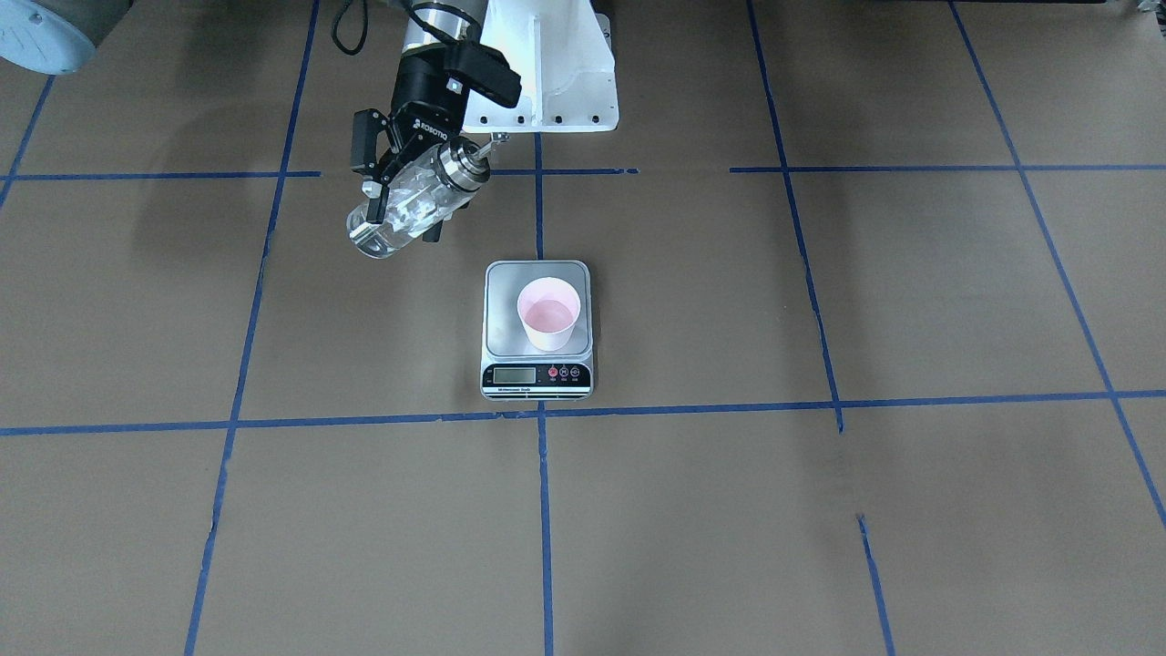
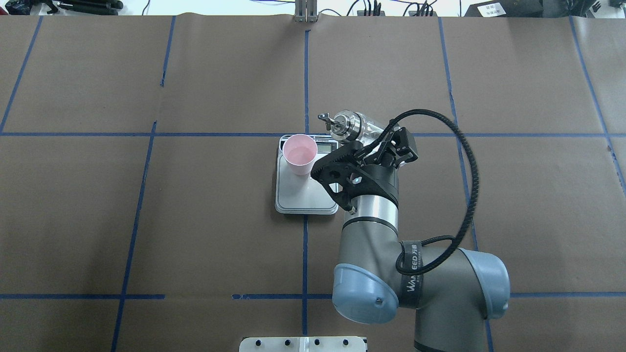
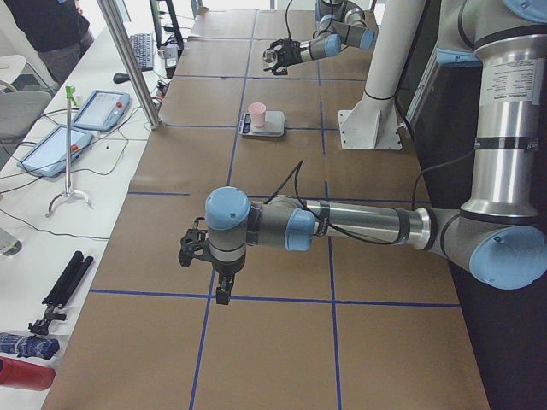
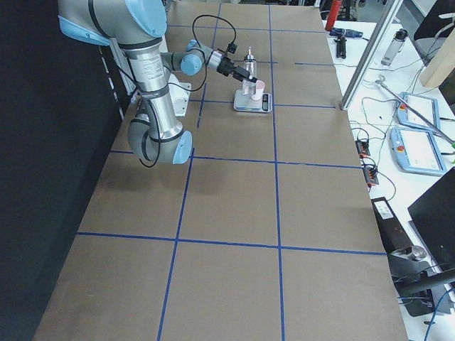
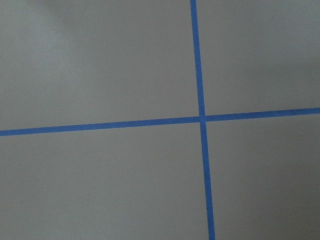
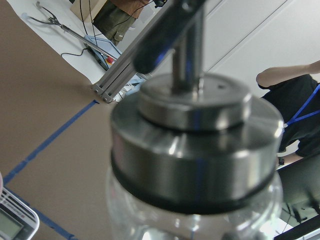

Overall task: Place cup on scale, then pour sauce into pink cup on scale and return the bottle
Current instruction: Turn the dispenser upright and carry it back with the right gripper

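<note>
The pink cup [image 1: 549, 312] stands upright on the scale [image 1: 506, 310], toward its display end. My right gripper [image 1: 401, 193] is shut on the clear glass bottle [image 1: 407, 211] and holds it tilted in the air, beside the scale on the robot's right. The silver pourer cap [image 2: 345, 124] points up and toward the scale. The cap fills the right wrist view [image 6: 195, 145]. I cannot make out the clear sauce in the bottle or in the cup [image 2: 299, 152]. My left gripper [image 3: 201, 248] hovers far off over the table; I cannot tell whether it is open.
Blue tape lines [image 1: 544, 415] cross the brown table cover. The white robot base plate [image 1: 547, 87] sits behind the scale [image 2: 303, 198]. Tablets, cables and tools [image 3: 85, 120] lie on the white bench beyond the table's far edge.
</note>
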You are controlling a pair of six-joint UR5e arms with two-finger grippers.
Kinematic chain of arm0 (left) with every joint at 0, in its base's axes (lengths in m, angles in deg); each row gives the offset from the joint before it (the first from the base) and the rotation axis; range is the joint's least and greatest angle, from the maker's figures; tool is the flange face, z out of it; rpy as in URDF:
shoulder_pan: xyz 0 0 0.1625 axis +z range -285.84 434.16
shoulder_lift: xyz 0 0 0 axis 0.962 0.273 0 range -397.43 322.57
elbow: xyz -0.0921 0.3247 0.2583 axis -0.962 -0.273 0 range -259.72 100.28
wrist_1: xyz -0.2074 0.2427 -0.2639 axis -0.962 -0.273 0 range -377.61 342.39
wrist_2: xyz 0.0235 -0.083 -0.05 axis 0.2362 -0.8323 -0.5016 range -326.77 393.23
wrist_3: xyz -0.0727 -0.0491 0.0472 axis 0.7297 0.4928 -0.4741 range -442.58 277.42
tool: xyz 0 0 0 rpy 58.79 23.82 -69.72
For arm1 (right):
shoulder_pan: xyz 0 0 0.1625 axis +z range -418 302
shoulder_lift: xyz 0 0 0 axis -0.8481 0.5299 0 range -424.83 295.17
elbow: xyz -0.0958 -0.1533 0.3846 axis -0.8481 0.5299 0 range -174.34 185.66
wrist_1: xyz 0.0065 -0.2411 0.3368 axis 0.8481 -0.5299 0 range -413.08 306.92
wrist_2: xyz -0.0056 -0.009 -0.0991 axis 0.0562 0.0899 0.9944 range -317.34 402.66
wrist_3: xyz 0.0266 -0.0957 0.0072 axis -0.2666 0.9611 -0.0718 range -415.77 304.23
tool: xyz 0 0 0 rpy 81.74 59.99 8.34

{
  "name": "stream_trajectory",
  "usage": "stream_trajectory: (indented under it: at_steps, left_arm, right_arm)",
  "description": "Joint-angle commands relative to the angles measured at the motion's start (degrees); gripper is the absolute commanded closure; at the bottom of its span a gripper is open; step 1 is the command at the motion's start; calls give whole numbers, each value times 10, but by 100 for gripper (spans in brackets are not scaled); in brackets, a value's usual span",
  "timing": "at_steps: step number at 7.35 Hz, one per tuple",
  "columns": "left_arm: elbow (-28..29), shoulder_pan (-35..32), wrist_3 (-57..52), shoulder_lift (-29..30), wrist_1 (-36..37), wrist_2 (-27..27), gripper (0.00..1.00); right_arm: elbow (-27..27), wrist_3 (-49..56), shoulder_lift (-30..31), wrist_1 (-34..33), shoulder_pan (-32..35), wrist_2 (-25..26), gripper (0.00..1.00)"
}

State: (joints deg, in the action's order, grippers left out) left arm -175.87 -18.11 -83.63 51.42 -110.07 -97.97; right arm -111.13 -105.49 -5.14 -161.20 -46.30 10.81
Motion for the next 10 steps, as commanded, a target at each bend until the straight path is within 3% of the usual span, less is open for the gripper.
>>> stream_trajectory:
  at_steps: [1, 5, 7, 8, 10]
  left_arm:
    - [-4, 0, 0, 1, -6, 1, 0]
    - [-13, 0, 0, -1, -16, 1, 0]
    - [-20, 0, 0, -1, -16, 1, 0]
    - [-26, 0, 0, -1, -16, 1, 0]
    - [-41, 0, 0, -2, -14, 1, 0]
  right_arm:
    - [-27, 2, 47, 169, 1, -53, 100]
    - [-23, -26, 159, 429, 4, -82, 100]
    - [-21, -56, 232, 504, 4, -83, 100]
    - [-6, -62, 278, 567, 5, -85, 100]
    - [87, -61, 290, 708, 9, -87, 100]
